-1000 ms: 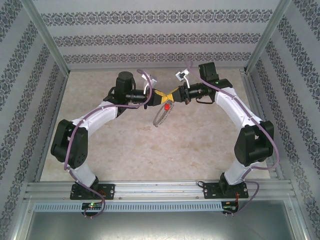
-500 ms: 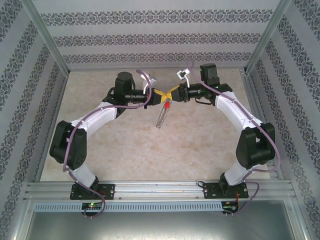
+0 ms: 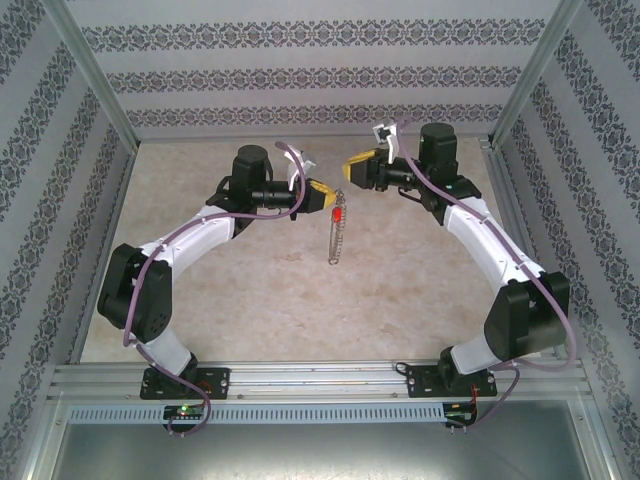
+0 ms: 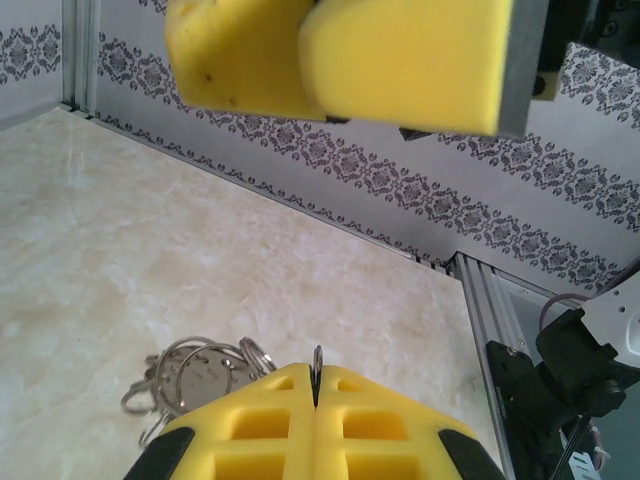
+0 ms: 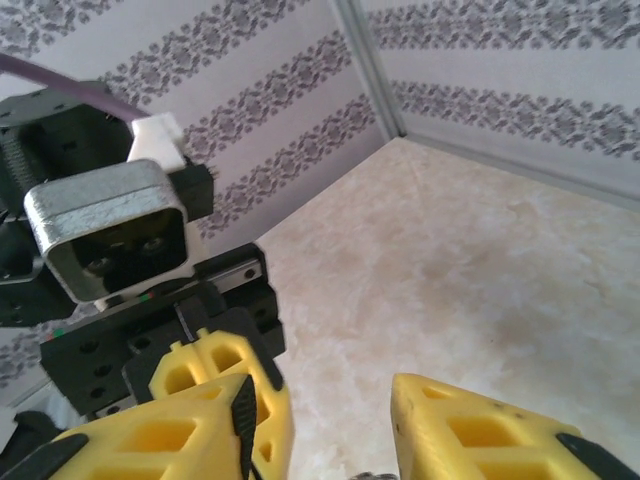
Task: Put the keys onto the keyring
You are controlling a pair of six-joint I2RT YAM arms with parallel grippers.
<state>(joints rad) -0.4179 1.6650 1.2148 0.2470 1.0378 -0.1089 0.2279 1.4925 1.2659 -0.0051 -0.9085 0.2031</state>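
In the top view my left gripper (image 3: pixel 327 199) is shut on the top of the keyring (image 3: pixel 335 242), which hangs straight down as a thin silvery chain-like strip above the table. The key (image 3: pixel 338 214), red-headed, hangs just under the left fingertips. The left wrist view has the left gripper (image 4: pixel 316 384) pinching a thin metal ring edge, with more silvery rings of the keyring (image 4: pixel 195 375) dangling to the left. My right gripper (image 3: pixel 351 170) is open and holds nothing, up and to the right of the keyring. Its yellow fingers (image 5: pixel 215 425) stand well apart.
A marble-look tabletop (image 3: pixel 400 280) lies below, bounded by patterned walls and an aluminium frame post (image 3: pixel 525 70). The right gripper's yellow pads (image 4: pixel 400 60) loom close over the left gripper. The left arm's camera block (image 5: pixel 108 225) sits just ahead of the right fingers.
The right gripper has opened, let go of the keyring and drawn back up and to the right. The keyring has swung down to hang straight from the left gripper.
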